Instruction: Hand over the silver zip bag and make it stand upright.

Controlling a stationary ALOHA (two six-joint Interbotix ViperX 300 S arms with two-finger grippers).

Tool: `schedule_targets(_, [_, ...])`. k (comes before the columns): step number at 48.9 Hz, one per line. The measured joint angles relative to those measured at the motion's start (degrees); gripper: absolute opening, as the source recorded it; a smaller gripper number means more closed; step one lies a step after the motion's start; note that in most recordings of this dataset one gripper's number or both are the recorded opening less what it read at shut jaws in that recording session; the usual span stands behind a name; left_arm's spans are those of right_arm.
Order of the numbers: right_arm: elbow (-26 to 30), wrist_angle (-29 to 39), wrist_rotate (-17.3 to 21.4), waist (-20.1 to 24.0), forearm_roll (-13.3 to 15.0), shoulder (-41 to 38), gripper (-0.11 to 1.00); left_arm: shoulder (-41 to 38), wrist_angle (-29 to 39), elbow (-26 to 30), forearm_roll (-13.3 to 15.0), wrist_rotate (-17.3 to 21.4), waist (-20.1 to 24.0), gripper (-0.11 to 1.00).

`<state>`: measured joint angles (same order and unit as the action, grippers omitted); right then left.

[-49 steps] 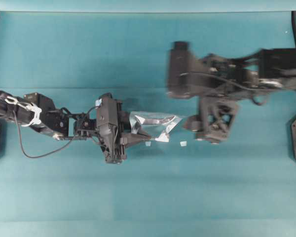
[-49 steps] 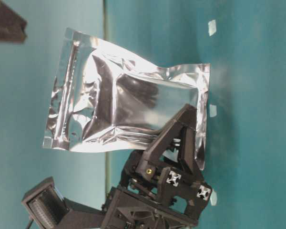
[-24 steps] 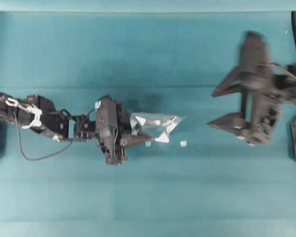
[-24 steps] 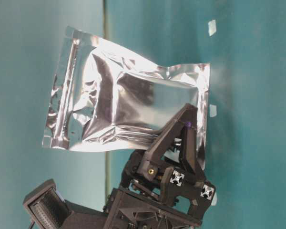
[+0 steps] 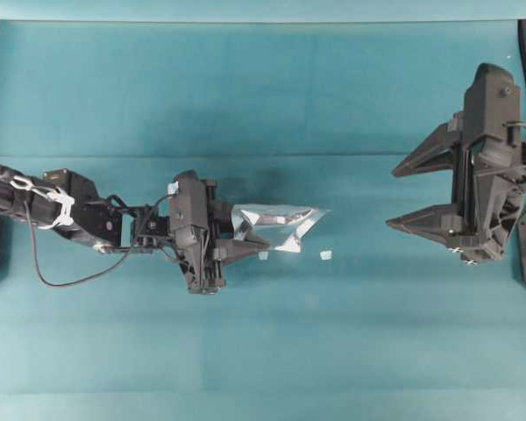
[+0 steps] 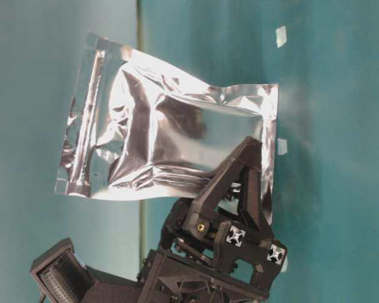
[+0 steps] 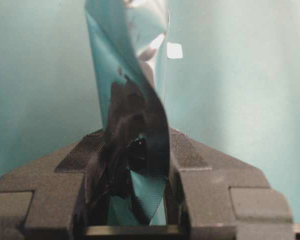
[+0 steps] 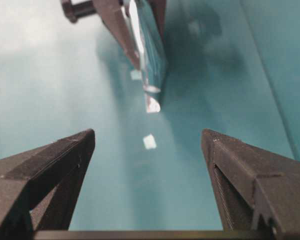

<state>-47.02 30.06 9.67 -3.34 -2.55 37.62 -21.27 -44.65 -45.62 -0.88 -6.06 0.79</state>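
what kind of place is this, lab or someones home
Most likely a robot lab bench: a bare teal table, two black arms facing each other, the left gripper holding a silver zip bag, the right gripper open.

A teal table (image 5: 263,96) fills the overhead view. Near its centre lie small pale scraps: one (image 5: 325,255) at about four o'clock from the middle, another (image 5: 263,256) at six. A seam line (image 5: 272,155) crosses the surface from nine o'clock to three.
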Motion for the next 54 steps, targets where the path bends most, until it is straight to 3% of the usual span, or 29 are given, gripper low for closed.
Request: schedule_targets(54, [-2.5,-0.4,0.0,0.4,-0.1,1.6,0.96,0.0,-0.3,0.0,0.0,-0.1,-0.2,0.21])
